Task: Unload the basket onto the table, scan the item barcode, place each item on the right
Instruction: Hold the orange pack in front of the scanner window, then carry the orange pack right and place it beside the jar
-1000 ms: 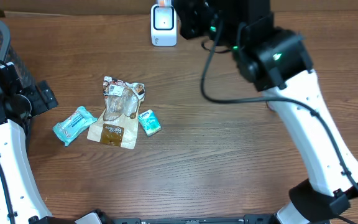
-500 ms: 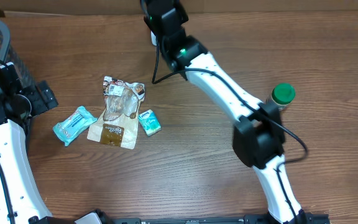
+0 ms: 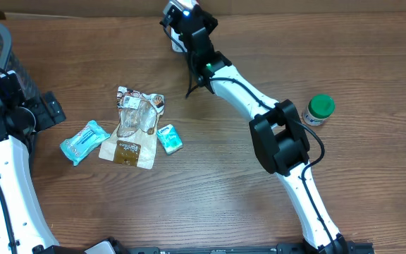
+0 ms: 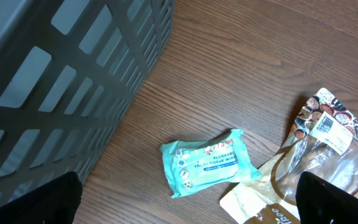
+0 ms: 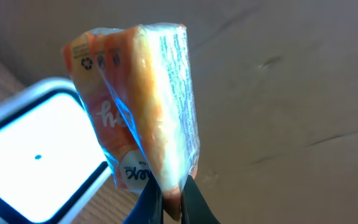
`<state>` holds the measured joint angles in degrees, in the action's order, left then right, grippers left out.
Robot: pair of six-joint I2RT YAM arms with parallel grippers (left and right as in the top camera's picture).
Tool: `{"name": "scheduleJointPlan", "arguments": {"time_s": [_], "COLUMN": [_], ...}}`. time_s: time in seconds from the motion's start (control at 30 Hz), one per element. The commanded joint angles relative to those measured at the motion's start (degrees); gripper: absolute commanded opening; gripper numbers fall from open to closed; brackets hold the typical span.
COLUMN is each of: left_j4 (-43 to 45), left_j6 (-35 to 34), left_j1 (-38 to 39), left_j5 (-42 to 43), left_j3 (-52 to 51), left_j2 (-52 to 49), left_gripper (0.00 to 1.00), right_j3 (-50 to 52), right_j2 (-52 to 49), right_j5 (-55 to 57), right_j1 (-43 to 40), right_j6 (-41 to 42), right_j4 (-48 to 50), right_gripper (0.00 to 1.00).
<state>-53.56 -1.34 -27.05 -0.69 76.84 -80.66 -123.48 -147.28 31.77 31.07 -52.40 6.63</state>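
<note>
**Right tool pinching an orange packet up at the scanner**

The right tool [image 5: 169, 202] is closed tight on the bottom seam of the orange packet [image 5: 145, 93], a glossy clear-and-orange wrapper with white lettering on its front and a panel of fine print down one side. The packet stands on end above the fingertips, its long axis running straight out from the tool, with its lettered front turned toward the scanner [image 5: 36, 155] and just beside its lit white window. Well away from the scanner, the left tool [image 4: 188, 199] is spread wide and holds nothing, above a teal wipes pack [image 4: 207, 160] and a snack pouch [image 4: 322, 158] on the counter [image 4: 241, 68]. A green-lidded jar [image 3: 319, 109] stands off to the scanner's other side.
</note>
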Motion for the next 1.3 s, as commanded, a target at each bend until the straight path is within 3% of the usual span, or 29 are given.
{"name": "scheduleJointPlan", "arguments": {"time_s": [0.0,0.67,0.87,1.03,1.27], "left_j4": [0.24,0.24,0.24,0.24,0.24], "left_j6": [-0.39,-0.37,-0.37,-0.39,-0.37], "left_j1": [-0.68,-0.68,-0.68,-0.68,-0.68], "left_j5": [-0.81,-0.81,-0.79,-0.81,-0.81], "left_j3": [0.2,0.2,0.2,0.2,0.2], "left_j2": [0.72,0.72,0.72,0.72,0.72], "left_gripper": [1.0,1.0,1.0,1.0,1.0], "right_j3": [-0.59,-0.61,-0.61,-0.61,-0.61], "right_j2": [-0.9,0.2,5.73,14.38,24.37], "right_j5": [-2.49,-2.49,-4.17,-11.23,-18.84], "right_j1": [-0.5,2.12,2.84,3.61,2.89], "right_j6": [-1.92,1.22,12.92,26.32,59.58], "right_j4": [0.0,-3.02,-10.71,-26.75,-59.56], "right_gripper": [0.04,0.04,0.04,0.04,0.04]}}
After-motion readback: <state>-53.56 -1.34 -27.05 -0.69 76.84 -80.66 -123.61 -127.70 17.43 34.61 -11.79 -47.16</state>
